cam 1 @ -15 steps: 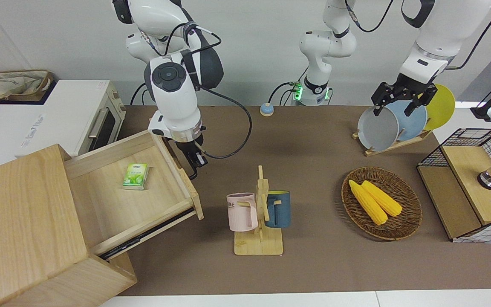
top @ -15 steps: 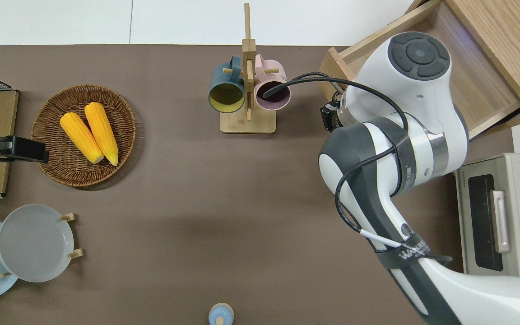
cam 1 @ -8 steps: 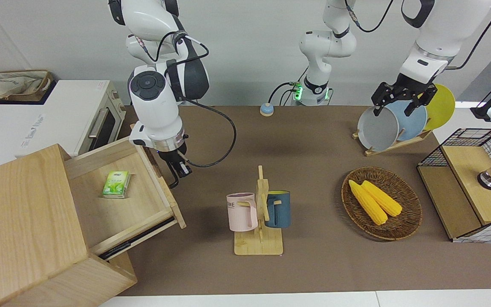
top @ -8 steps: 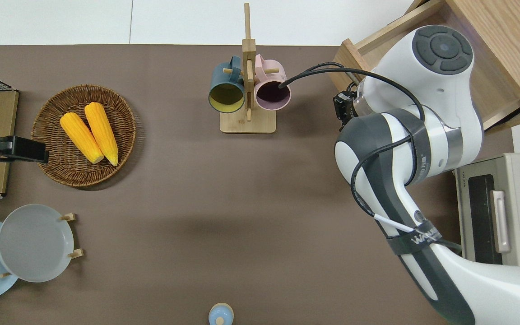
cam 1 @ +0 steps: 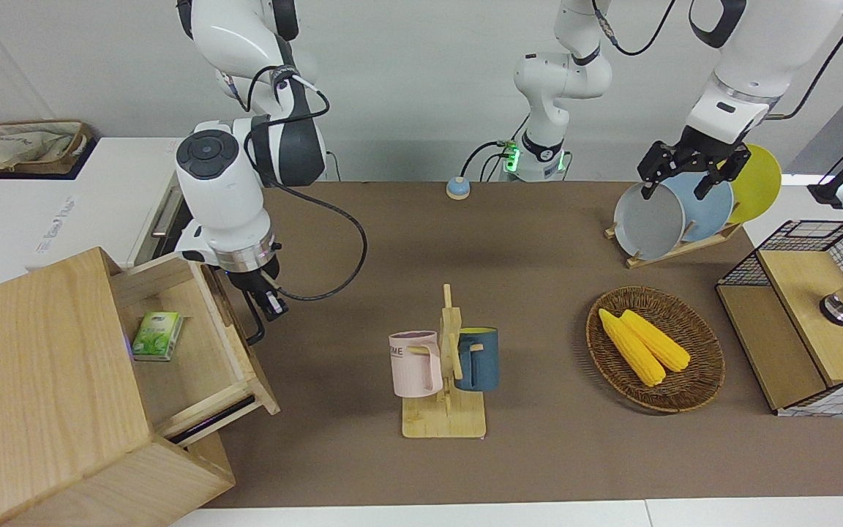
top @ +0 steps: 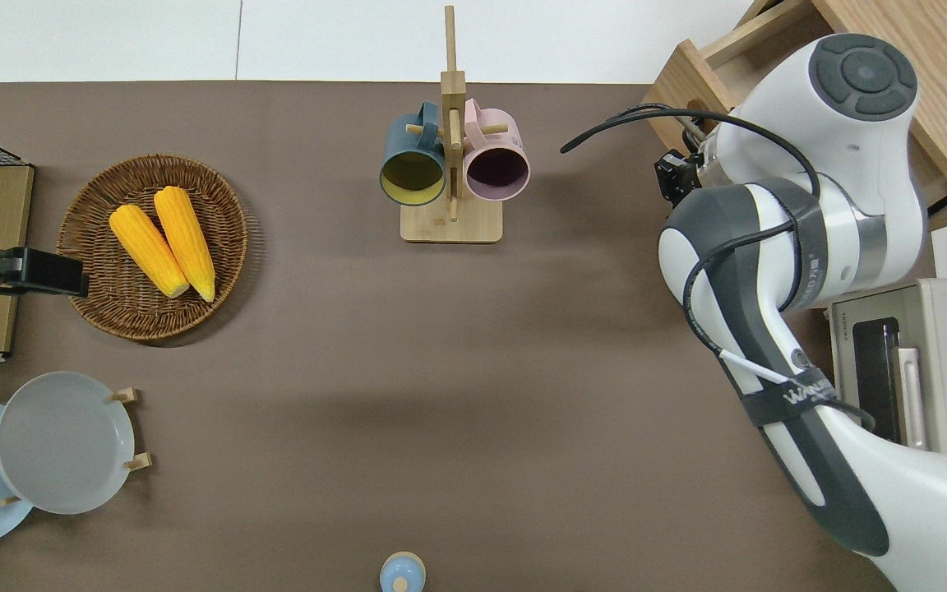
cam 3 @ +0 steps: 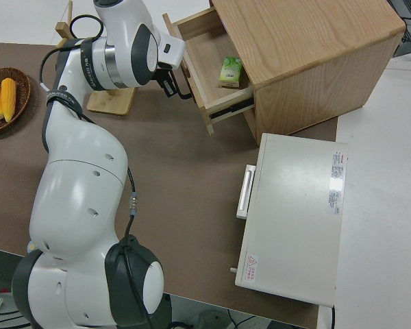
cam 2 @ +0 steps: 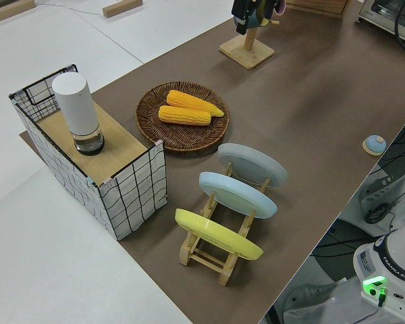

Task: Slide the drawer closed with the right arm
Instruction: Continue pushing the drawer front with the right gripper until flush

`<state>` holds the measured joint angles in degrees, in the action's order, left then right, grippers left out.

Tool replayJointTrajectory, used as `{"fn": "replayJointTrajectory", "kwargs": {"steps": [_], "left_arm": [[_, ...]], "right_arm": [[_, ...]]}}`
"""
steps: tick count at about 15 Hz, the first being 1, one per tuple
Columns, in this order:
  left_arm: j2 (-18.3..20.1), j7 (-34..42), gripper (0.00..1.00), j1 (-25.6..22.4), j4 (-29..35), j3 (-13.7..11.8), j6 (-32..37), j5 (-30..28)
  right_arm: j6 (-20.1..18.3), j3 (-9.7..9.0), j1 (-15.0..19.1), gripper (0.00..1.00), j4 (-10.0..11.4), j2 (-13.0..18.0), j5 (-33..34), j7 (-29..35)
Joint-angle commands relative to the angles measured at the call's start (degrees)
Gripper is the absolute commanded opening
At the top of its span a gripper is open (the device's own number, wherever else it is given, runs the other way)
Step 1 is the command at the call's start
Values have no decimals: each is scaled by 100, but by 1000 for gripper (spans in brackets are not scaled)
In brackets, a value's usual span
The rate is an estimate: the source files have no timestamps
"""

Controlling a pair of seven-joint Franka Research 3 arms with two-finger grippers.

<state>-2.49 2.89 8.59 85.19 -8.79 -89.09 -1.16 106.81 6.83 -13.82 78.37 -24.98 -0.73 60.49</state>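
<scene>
Front: working at the drawer (cam 1: 187,366) with the right gripper (cam 1: 266,301), set right against the black loop handle (cam 1: 254,331) on the front panel. Not managing to tell whether the fingers are closed round the handle or just pressing on it. Sitting roughly half out of the pale wooden box (cam 1: 34,388) at the right arm's end of the table. Lying from the fingers toward that box, w/ the slide axis running diagonally into it, so judging a push along that line as the move needed. Carrying one green packet (cam 1: 157,336) inside, close to the box opening. Parking the left gripper (cam 1: 688,174), fingers spread.

Overhead: hiding most of the right gripper under the wrist, w/ only the drawer's front corner showing. Holding two corn cobs (top: 163,238) in the wicker basket (top: 79,205); hanging a pink and a blue mug on the mug rack (top: 450,226) mid-table, well apart from the drawer.

Left side: showing only a sliver of the drawer's front at the top edge. Standing a white cylinder (cam 2: 77,111) on the wire crate (cam 2: 131,192).

Right side: confirming the gripper at the handle, approx. square to the front panel, packet resting flat on the drawer floor. Being much the nearer arm, right one suited to finishing.
</scene>
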Motion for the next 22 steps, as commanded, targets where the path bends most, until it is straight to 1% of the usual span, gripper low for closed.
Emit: {"fn": "replayJointTrajectory", "kwargs": {"steps": [1, 8, 10, 16, 18, 22], "left_arm": [[-76, 45, 998, 99, -117, -96, -3, 71], [-76, 45, 998, 99, -117, -96, -3, 63], [-76, 45, 995, 99, -117, -96, -3, 71], [-76, 45, 998, 99, -117, -96, -3, 71], [-76, 45, 995, 99, -117, -96, -3, 63], [-76, 45, 998, 99, -117, -96, -3, 63]], "right_arm": [[225, 55, 169, 0, -6, -42, 100, -143], [287, 73, 546, 0, -94, -42, 100, -1029], [279, 64, 670, 0, -155, -42, 74, -1249], [296, 64, 846, 0, -173, -42, 73, -1382], [305, 56, 951, 0, -173, -42, 47, -1583], [322, 56, 1066, 0, -199, -42, 47, -1759]]}}
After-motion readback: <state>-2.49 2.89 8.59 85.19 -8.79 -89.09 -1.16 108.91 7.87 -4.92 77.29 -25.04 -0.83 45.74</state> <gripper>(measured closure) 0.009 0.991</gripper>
